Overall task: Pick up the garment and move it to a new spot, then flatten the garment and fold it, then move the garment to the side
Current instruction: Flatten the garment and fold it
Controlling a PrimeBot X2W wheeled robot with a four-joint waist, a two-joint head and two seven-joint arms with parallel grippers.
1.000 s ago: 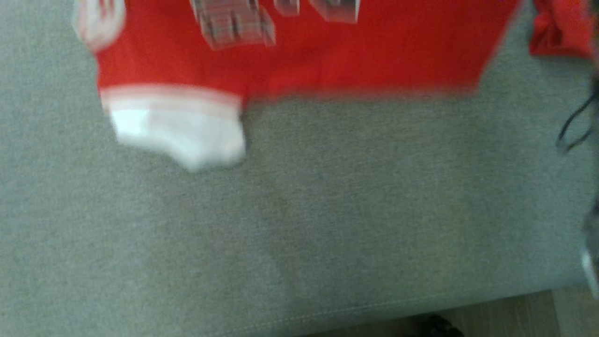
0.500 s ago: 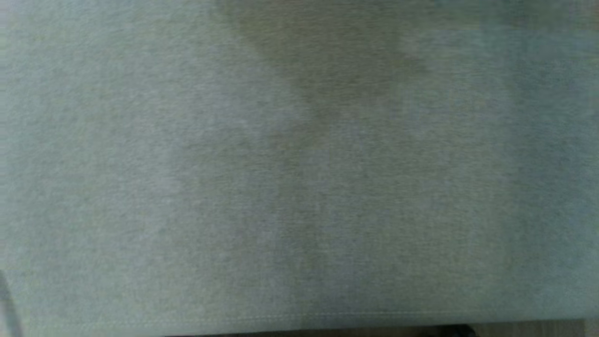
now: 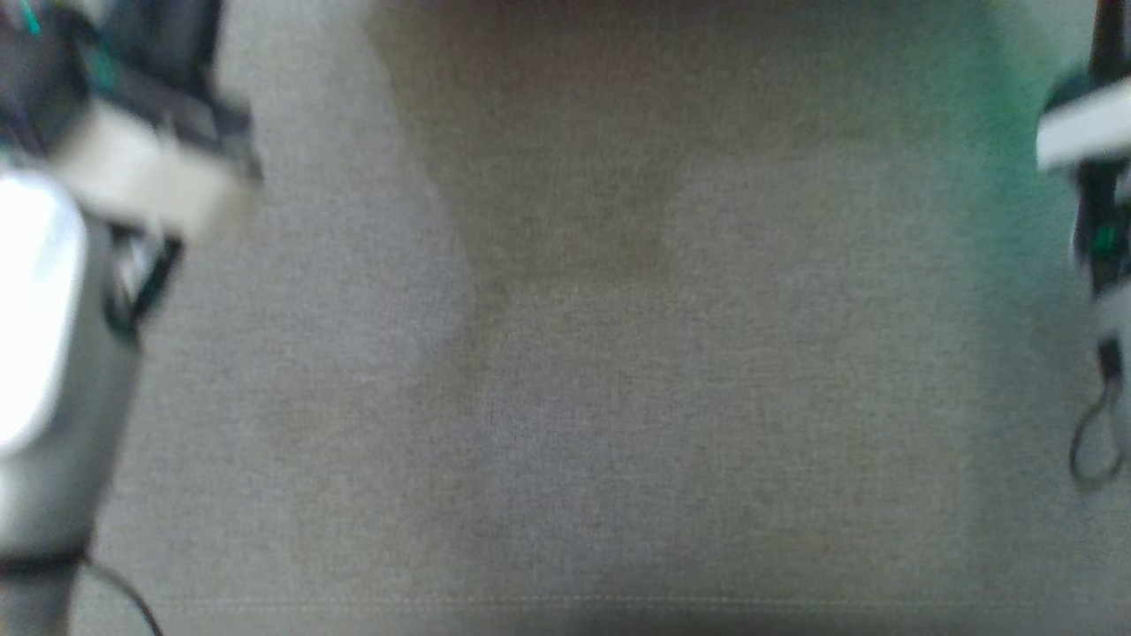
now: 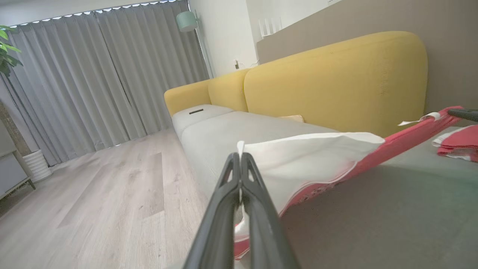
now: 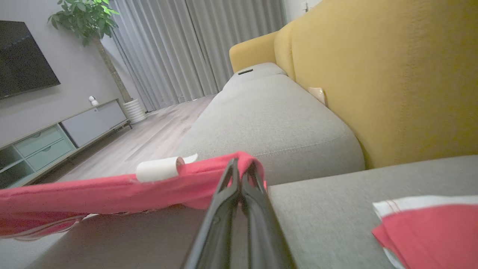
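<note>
The garment (image 4: 403, 136) is red with a white part (image 4: 317, 153). It hangs stretched above the grey seat cushion (image 3: 574, 397) between my two grippers. My left gripper (image 4: 239, 156) is shut on the white part's edge. My right gripper (image 5: 241, 163) is shut on a red edge of the garment (image 5: 112, 194), next to a curled white label (image 5: 157, 169). In the head view my pale left forearm (image 3: 44, 309) is at the left edge and my right wrist (image 3: 1091, 159) at the right edge. A shadow lies on the cushion between them.
A second red and white garment (image 5: 429, 224) lies folded on the cushion to the right, also seen in the left wrist view (image 4: 459, 144). Yellow backrests (image 4: 336, 82) stand behind the seat. The cushion's front seam (image 3: 565, 603) runs along the bottom, with wooden floor (image 4: 93, 194) beyond.
The red garment at the top of the head view a second ago has left that view. Both arms have come in at its left and right edges.
</note>
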